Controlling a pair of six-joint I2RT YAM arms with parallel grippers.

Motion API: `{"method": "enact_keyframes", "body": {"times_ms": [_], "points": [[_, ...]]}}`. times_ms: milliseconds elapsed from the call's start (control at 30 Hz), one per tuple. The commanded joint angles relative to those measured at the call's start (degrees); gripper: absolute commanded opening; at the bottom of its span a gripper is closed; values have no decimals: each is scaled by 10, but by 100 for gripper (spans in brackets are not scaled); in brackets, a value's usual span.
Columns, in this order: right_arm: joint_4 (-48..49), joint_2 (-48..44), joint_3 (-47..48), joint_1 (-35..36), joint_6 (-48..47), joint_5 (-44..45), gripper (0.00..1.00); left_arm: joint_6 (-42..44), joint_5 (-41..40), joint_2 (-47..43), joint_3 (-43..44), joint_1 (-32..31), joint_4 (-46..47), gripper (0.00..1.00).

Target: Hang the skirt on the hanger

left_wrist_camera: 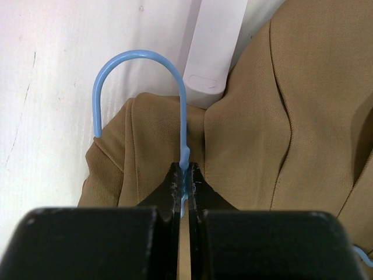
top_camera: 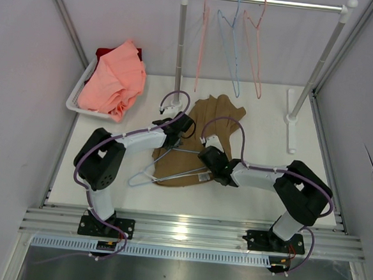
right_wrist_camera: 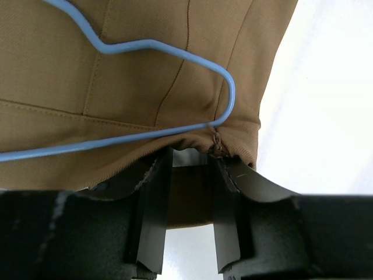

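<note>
The left hand (left_wrist_camera: pixel 185 175) was clamped tight on the neck of the hanger (left_wrist_camera: pixel 140 53), just below the curved hook, which arched up and over to the left above a fold of the skirt (left_wrist_camera: pixel 291 146). The right hand (right_wrist_camera: pixel 190 161) stood partly open. Its jaws were on either side of the skirt's waist corner, with tan cloth lying loose in the gap and not pinched. The hanger's shoulder bend sat just above those fingertips, resting on the cloth by the seam.

From above, the skirt lay spread on the table (top_camera: pixel 271 120). The hanger lay across its near end, hook towards the left arm, with its other shoulder poking out over bare table.

The step in hand looked to be working the waistband over that shoulder bend. To do it well, the left hand would need to hold the wire level and steady. The right would need to close on the top layer of the waistband only, clear of the wire, and then draw it over the bend. Catching both layers, or the wire with the cloth, would likely drag the hanger askew.
</note>
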Motion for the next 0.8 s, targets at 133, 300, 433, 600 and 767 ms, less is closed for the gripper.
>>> {"method": "enact_keyframes", "body": {"times_ms": [133,300,433,600,767], "points": [[-18,0,24,-36,79,-3,34,16,8,-23,13,3,11,0],[-14,9,25,-56,107,-42,34,16,9,-21,13,3,12,0],[-5,13,25,-68,122,-77,30,17,9,-21,9,3,12,0],[-1,4,15,-84,130,-107,16,18,12,-21,10,5,16,0],[-6,-20,5,-97,136,-127,7,18,14,-23,7,6,17,0]]}}
